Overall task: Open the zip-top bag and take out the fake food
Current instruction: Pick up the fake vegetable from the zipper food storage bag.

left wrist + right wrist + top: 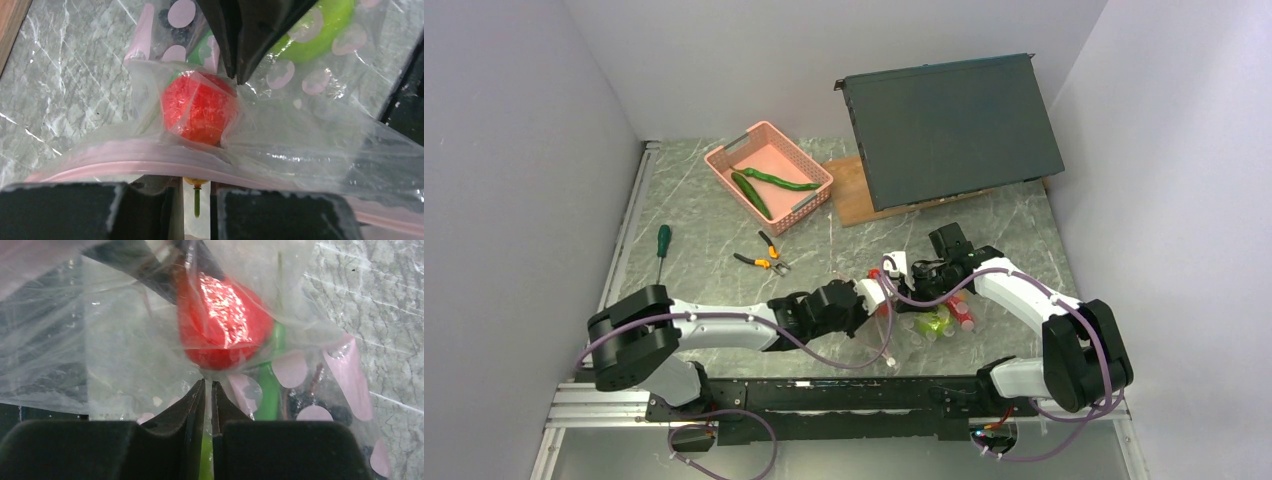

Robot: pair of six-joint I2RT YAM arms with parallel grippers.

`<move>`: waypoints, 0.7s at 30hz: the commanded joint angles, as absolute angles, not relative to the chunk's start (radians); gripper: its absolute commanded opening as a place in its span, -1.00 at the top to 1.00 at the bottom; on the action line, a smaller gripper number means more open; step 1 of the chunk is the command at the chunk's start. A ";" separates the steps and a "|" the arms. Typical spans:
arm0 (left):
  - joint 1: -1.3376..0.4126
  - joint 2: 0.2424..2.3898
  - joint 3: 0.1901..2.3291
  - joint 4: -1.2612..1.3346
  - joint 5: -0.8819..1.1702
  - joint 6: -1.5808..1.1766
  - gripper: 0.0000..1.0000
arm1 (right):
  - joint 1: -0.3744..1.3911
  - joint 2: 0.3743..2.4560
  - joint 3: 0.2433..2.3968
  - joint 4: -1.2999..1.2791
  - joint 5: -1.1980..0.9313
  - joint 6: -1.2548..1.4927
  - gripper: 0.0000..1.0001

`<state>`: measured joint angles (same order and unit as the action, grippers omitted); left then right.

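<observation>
The zip-top bag (921, 325) lies crumpled between both grippers near the table's front. My left gripper (195, 182) is nearly shut at the pink zip strip (125, 162), with film over one finger. My right gripper (208, 385) is shut on a fold of the bag's film just before the small red piece (220, 325). In the left wrist view the right gripper's fingers (235, 45) pinch the film above that red piece (200, 107). A green apple (320, 30) and a dark piece (182, 32) lie deeper in the bag. In the top view the grippers, left (876, 297) and right (894, 272), almost touch.
A pink basket (724, 160) at the back holds a green cucumber (751, 195) and a long green pepper (781, 181). Orange-handled pliers (764, 258) and a green-handled screwdriver (662, 240) lie to the left. A dark flat box (949, 125) leans on a wooden board (849, 190).
</observation>
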<state>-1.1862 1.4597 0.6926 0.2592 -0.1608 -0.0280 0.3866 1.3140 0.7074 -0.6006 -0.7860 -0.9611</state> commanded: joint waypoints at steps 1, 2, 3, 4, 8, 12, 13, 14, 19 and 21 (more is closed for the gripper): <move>-1.157 1.508 0.750 0.247 -0.131 -0.073 1.00 | 0.383 1.305 0.730 -0.601 -0.811 -0.973 0.76; -1.152 1.514 0.753 0.252 -0.125 -0.085 1.00 | 0.383 1.303 0.730 -0.602 -0.812 -0.974 0.76; -1.148 1.517 0.756 0.250 -0.116 -0.097 1.00 | 0.383 1.303 0.730 -0.601 -0.812 -0.974 0.76; -1.146 1.518 0.761 0.243 -0.109 -0.105 1.00 | 0.383 1.301 0.730 -0.601 -0.812 -0.974 0.76; -1.142 1.484 0.764 0.201 -0.099 -0.133 1.00 | 0.383 1.294 0.730 -0.605 -0.815 -0.978 0.76; -1.128 1.425 0.739 0.191 -0.076 -0.183 1.00 | 0.383 1.290 0.729 -0.609 -0.813 -0.986 0.76; -1.124 1.411 0.731 0.191 -0.068 -0.199 1.00 | 0.383 1.288 0.727 -0.610 -0.814 -0.987 0.76; -1.120 1.397 0.721 0.192 -0.059 -0.214 1.00 | 0.383 1.286 0.727 -0.610 -0.815 -0.989 0.76; -1.094 1.335 0.672 0.182 -0.029 -0.293 1.00 | 0.383 1.282 0.726 -0.611 -0.813 -0.992 0.75; -1.076 1.311 0.657 0.176 -0.013 -0.341 1.00 | 0.383 1.282 0.725 -0.611 -0.812 -0.992 0.75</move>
<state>-1.1004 1.3685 0.6827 0.1822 -0.0620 -0.2340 0.3805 1.3079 0.7074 -0.6037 -0.7788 -0.9695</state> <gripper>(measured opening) 0.187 0.121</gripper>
